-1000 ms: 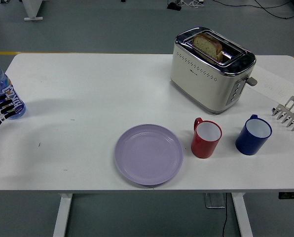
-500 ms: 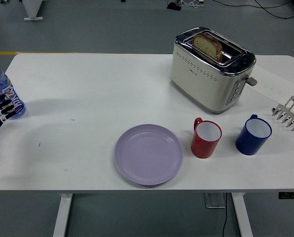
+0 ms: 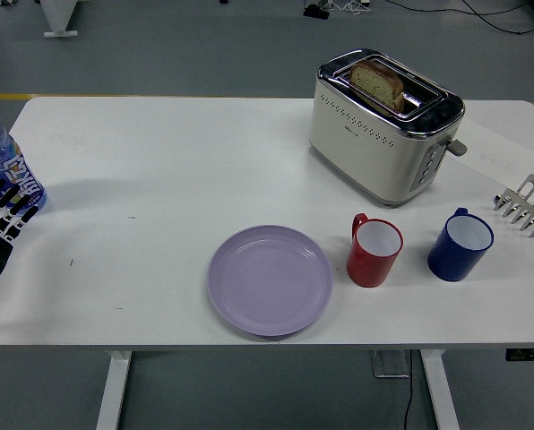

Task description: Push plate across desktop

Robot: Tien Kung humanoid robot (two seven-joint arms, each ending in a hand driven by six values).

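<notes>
Head view showed the round lilac plate [image 3: 270,279] lying well right of the left hand [image 3: 0,224], whose spread fingers held nothing at the table's [image 3: 159,161] edge.

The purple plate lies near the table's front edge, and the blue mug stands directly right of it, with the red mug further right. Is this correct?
Not quite: the head view shows the red mug directly right of the purple plate, and the blue mug further right.
</notes>
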